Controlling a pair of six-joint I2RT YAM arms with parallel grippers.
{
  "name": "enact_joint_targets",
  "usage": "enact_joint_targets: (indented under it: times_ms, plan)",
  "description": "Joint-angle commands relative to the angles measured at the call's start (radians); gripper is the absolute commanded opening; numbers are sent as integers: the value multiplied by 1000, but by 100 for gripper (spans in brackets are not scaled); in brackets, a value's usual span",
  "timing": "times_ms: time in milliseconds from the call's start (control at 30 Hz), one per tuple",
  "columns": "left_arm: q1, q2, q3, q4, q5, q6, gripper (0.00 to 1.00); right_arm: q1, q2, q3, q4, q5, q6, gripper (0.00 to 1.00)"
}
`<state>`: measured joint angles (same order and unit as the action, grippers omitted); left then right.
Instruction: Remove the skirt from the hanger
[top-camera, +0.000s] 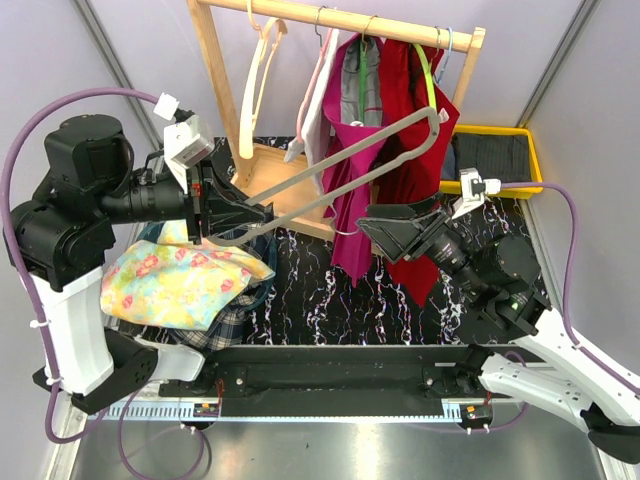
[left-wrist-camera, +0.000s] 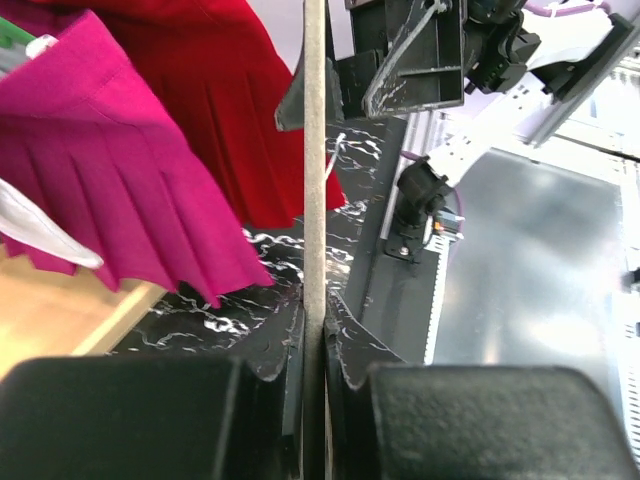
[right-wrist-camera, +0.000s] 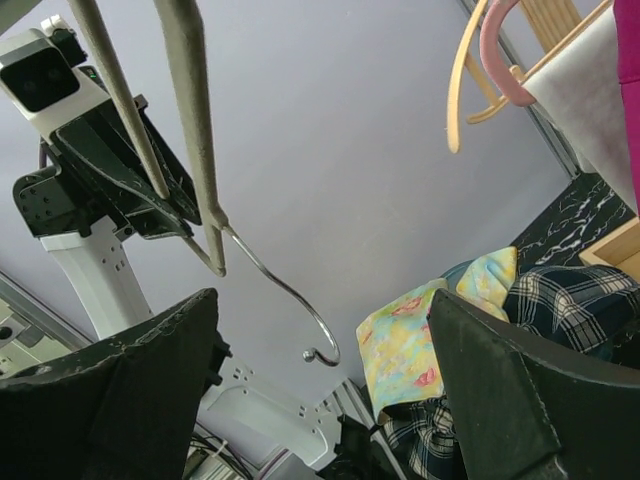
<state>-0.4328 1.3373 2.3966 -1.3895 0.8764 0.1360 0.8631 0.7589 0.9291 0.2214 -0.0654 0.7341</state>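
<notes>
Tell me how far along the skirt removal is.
Done: the grey hanger looks bare, and a floral garment lies heaped by the left arm. In hand: left gripper shut on the hanger; right gripper open, empty. Left: likely passing the hanger to the right gripper, then putting it away.

Light: bright and even, came from above | Shadows: soft and faint | Glare: pale sheen seen on metal table surface (left-wrist-camera: 540, 300) in left wrist view | Focus: top view sharp; left gripper (left-wrist-camera: 314, 350) and hanger (left-wrist-camera: 314, 150) blurred up close | Edges: slightly bent in wrist views
</notes>
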Motion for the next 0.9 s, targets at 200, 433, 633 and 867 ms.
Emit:
enact_joint_targets:
  times_ms: [200, 433, 633, 867]
  plan:
    - [11, -24, -71, -29, 70, -30, 0, 10, 60, 88, 147, -40, -36, 92]
    - [14, -35, -103, -29, 78, -32, 0, 10, 154, 137, 280, -79, -16, 91]
    - [16, -46, -140, -31, 76, -23, 0, 10, 174, 145, 334, -82, -4, 70]
    - [16, -78, -240, -34, 44, 30, 0, 10, 149, 157, 345, -67, 13, 28]
